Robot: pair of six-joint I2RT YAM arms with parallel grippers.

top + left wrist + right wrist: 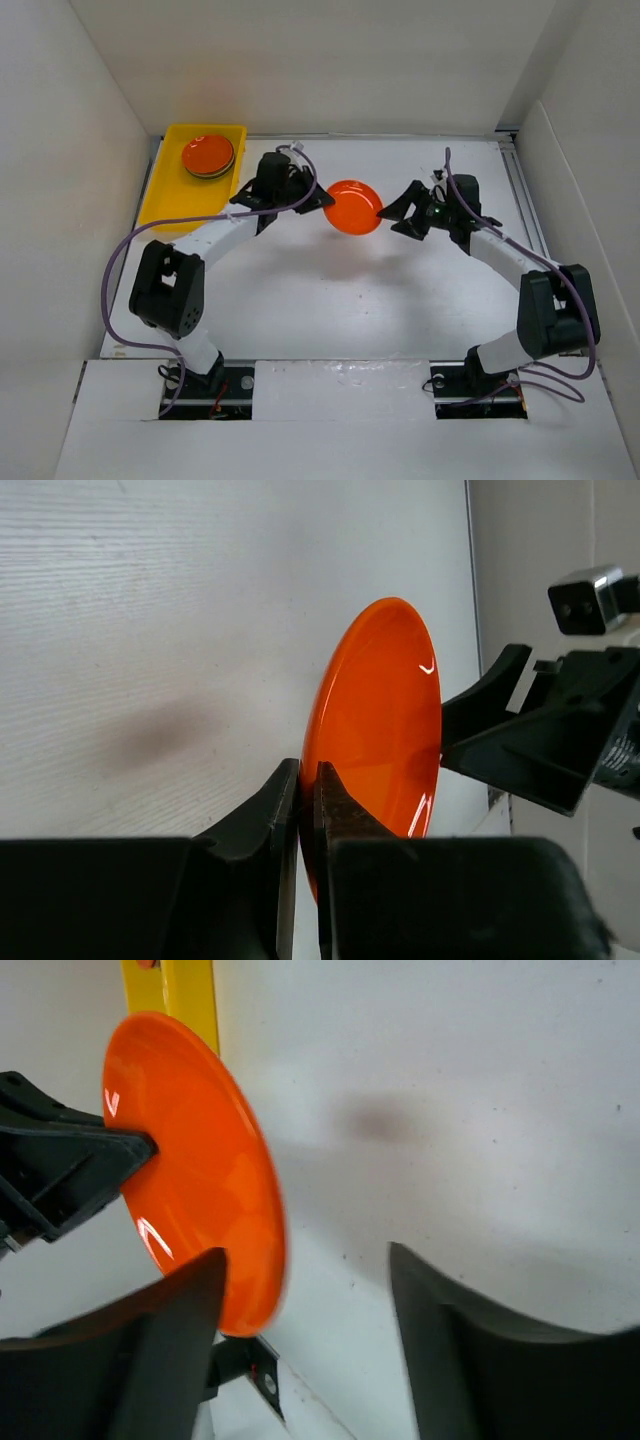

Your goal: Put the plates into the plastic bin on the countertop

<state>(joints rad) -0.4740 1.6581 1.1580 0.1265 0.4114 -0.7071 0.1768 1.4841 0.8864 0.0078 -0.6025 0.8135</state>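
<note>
Grip on the orange plate (352, 207) lay with the left gripper (322, 200), pinched tight on its rim, above the middle of the surface (330, 300). The right gripper (387, 221) stood spread wide at the opposite edge, holding nothing. The plastic bin (175, 212), at the far left corner and nearer the left arm, held a stack of plates (208, 155).

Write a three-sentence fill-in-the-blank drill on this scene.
1. The left hand grips the rim of a plate whose colour is ____.
2. The fingers of the right hand stand ____.
3. The stack of plates sits inside the ____ plastic bin.
Missing words: orange; open; yellow.
</note>
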